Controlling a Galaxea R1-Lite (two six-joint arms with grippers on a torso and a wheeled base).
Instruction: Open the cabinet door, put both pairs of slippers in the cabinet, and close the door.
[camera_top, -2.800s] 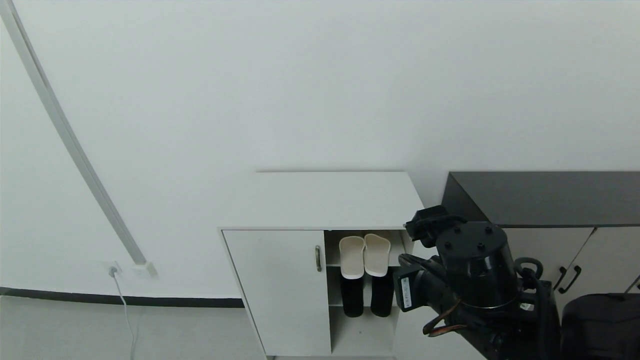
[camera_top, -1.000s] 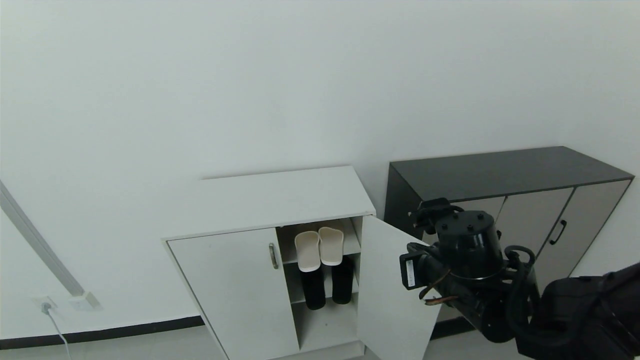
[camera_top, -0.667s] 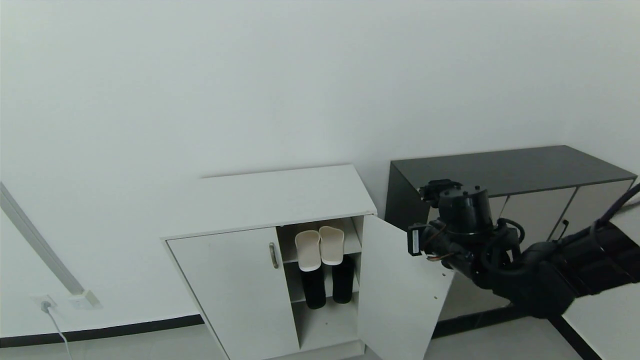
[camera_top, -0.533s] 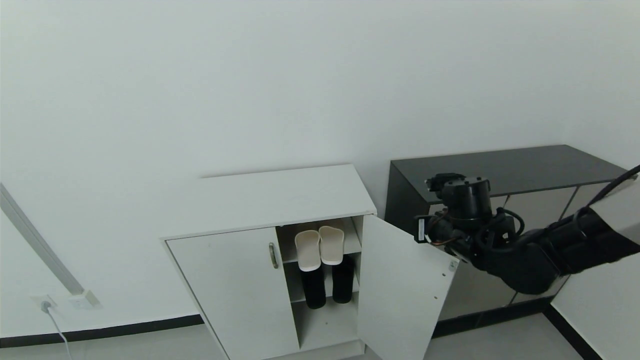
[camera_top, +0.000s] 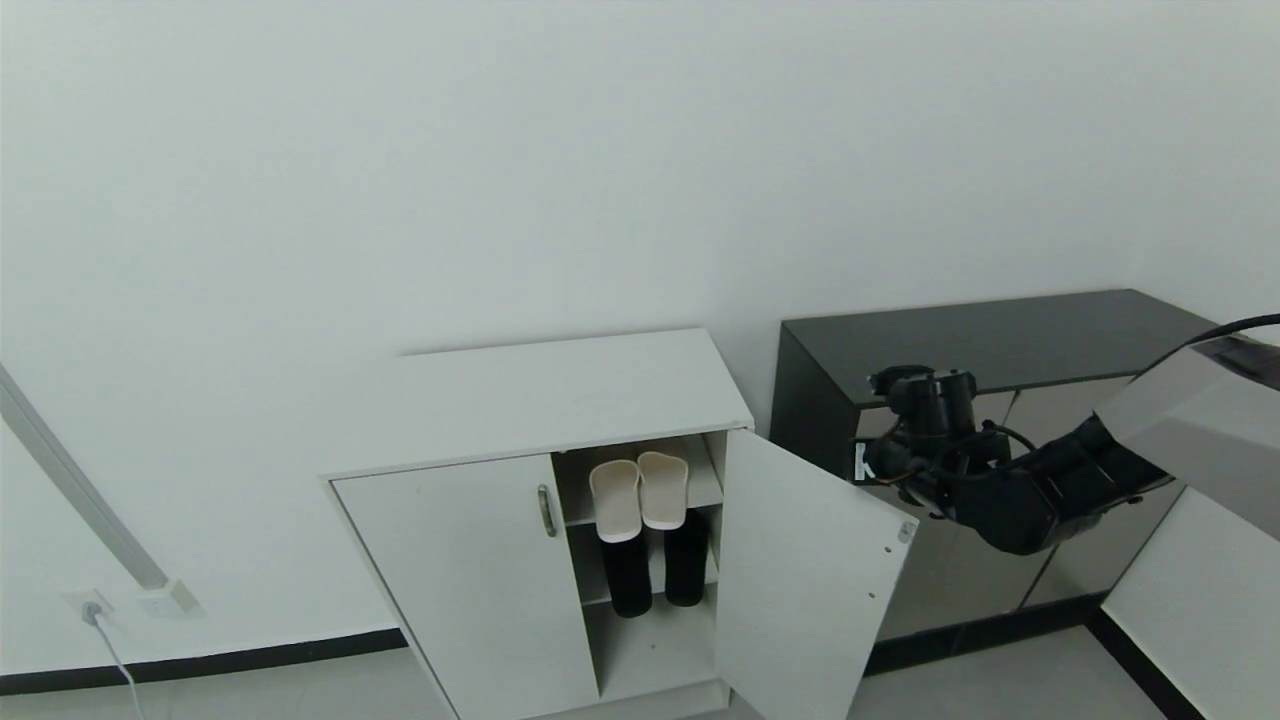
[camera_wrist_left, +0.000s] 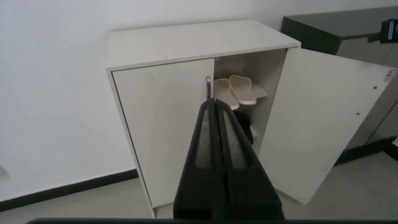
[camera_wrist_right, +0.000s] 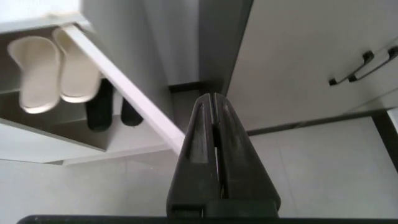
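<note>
The white cabinet (camera_top: 560, 395) stands against the wall with its left door (camera_top: 470, 590) closed and its right door (camera_top: 800, 570) swung open. A cream pair of slippers (camera_top: 640, 495) lies on the upper shelf, toes outward. A black pair (camera_top: 655, 575) stands on the shelf below. My right arm (camera_top: 960, 470) hangs beyond the open door's outer edge, in front of the dark cabinet. My right gripper (camera_wrist_right: 214, 99) is shut and holds nothing, above the door's edge (camera_wrist_right: 130, 96). My left gripper (camera_wrist_left: 213, 102) is shut and empty, facing the closed door's handle (camera_wrist_left: 208, 87).
A dark cabinet (camera_top: 1000, 335) with grey doors and black handles (camera_wrist_right: 364, 65) stands right of the white one. A wall socket with a cable (camera_top: 90, 608) and a slanted conduit (camera_top: 70, 480) are at the far left. Bare floor lies in front.
The head camera swung right early on. Over the last second my right arm drew back to the right, away from the open door; the door and slippers stayed put.
</note>
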